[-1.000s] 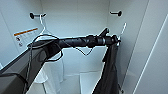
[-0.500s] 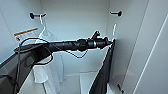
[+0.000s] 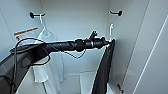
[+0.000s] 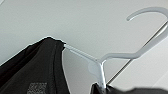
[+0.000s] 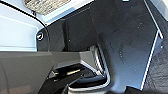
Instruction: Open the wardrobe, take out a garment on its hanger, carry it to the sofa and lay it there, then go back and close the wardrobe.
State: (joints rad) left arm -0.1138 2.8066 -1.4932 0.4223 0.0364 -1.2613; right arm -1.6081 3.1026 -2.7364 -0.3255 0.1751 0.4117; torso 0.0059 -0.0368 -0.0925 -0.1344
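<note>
The wardrobe stands open, its white inside facing me. My left arm reaches in from the left, and my left gripper is shut on the white hanger just below its hook. The black garment hangs down from it. The hook sits below the right black peg, apart from it. In the left wrist view the hanger runs close by, with the garment draped over one shoulder of it. The right wrist view shows dark robot parts.
A white shirt on its own hanger hangs from the left peg. An orange label is stuck on the left inner wall. The open right door stands close at the right. A cable loops under my left arm.
My left gripper has come down a little with the hanger, and the black garment has swung slightly with it. The white shirt has stayed in place.
</note>
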